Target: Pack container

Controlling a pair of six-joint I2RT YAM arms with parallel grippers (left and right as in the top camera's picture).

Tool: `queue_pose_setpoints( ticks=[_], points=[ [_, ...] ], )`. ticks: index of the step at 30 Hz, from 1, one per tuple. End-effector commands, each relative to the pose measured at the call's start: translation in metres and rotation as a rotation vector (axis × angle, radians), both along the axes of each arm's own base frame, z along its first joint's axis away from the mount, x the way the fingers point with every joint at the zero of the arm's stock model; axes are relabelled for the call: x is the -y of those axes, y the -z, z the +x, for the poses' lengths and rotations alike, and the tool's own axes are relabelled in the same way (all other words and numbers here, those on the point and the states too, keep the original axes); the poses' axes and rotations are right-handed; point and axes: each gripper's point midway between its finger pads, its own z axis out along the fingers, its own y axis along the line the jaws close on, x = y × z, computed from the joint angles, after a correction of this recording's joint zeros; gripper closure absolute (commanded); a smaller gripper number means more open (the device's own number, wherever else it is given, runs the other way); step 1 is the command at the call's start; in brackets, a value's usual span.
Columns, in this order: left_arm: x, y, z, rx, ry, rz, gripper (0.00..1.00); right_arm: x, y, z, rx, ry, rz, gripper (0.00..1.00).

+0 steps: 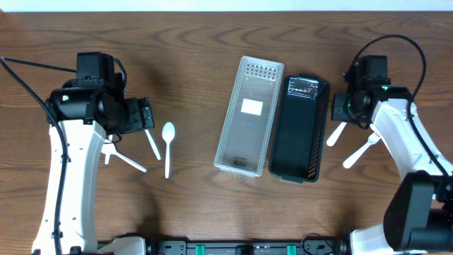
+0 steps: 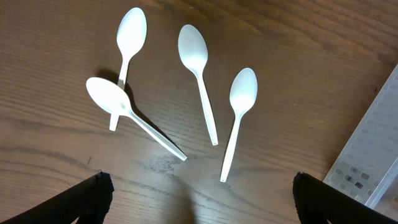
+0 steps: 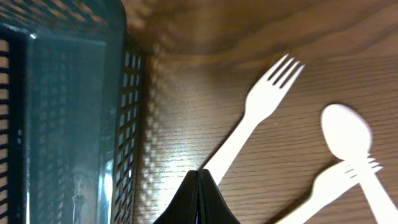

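A clear plastic container (image 1: 248, 117) lies in the middle of the table, with a black mesh container (image 1: 301, 127) right beside it. Several white plastic spoons (image 1: 168, 145) lie at the left; in the left wrist view they are spread out (image 2: 198, 68), and two of them cross (image 2: 118, 102). My left gripper (image 1: 145, 113) (image 2: 199, 205) is open and empty above them. A white fork (image 3: 261, 112) lies next to the black container (image 3: 130, 124). My right gripper (image 1: 342, 113) (image 3: 199, 180) is shut over the fork's handle end. I see nothing held between its fingers.
A second fork (image 3: 336, 183) and a white spoon (image 3: 348, 134) lie to the right of the first fork, also visible in the overhead view (image 1: 359, 151). The clear container's edge shows at the right of the left wrist view (image 2: 373, 162).
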Motion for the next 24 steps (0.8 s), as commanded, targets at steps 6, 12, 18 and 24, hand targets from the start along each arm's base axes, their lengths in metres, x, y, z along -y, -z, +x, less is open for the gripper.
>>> queue_pose_setpoints(
  ticks=[6, 12, 18, 24],
  points=[
    [-0.003, -0.005, 0.002, 0.012, 0.005, 0.016, 0.06, -0.061, 0.005, -0.001, -0.014, -0.231, 0.289, 0.99],
    [-0.003, -0.005, 0.002, 0.012, 0.005, 0.016, 0.06, -0.097, -0.009, 0.0, 0.04, -0.365, 0.44, 0.99],
    [-0.003, -0.005, 0.002, 0.012, 0.005, 0.016, 0.05, -0.099, -0.012, 0.007, 0.072, -0.374, 0.441, 0.99],
    [-0.003, -0.005, 0.002, 0.012, 0.005, 0.016, 0.05, -0.073, -0.005, 0.018, 0.076, -0.273, 0.315, 0.74]
  ],
)
